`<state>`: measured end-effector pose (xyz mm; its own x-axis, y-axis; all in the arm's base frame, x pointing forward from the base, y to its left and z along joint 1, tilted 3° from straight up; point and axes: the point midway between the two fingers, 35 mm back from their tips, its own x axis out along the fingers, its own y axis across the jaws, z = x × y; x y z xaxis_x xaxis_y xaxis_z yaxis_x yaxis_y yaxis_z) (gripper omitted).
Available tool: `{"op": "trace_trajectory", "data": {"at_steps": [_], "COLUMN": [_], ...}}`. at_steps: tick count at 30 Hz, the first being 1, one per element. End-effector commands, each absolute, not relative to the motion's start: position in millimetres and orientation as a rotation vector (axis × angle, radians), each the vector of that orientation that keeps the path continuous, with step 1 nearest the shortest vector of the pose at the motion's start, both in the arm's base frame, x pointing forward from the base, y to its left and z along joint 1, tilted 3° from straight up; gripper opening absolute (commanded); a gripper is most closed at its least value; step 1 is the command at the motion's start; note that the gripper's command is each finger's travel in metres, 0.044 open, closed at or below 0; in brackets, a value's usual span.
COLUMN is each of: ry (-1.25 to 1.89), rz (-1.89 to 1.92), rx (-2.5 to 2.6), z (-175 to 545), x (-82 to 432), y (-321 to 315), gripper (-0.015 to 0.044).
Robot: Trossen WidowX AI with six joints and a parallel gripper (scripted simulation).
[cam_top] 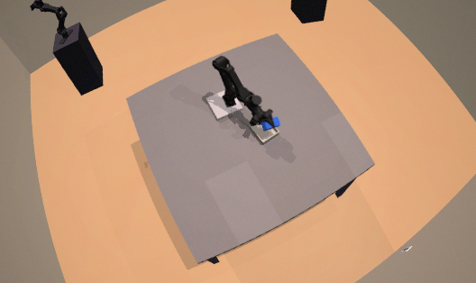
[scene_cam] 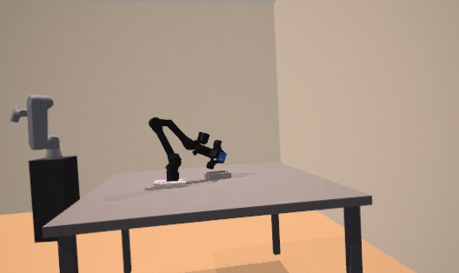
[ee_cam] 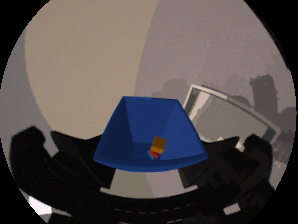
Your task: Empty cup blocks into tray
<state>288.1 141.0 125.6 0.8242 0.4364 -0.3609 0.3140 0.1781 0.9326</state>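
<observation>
Cup (cam_top: 274, 121) (scene_cam: 222, 156) (ee_cam: 155, 120) between the claw's (cam_top: 266, 123) (scene_cam: 215, 159) (ee_cam: 148, 167) fingers

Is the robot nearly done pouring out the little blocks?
Partly. The black end effector already grips the blue open cup, lifted above the table. Small coloured blocks remain inside. Tipping them into the shallow grey tray is left.
</observation>
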Motion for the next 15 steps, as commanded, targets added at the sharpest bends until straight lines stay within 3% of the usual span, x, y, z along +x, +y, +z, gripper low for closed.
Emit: {"op": "trace_trajectory", "data": {"at_steps": [1, 15], "ry": [0.658, 0.691], "rz": [0.067, -0.036], "rx": [1.511, 1.805], "z": [126.0, 124.9], "x": [288.8, 289.5], "y": [141.0, 141.7], "gripper": [0.0000, 0.0000]}}
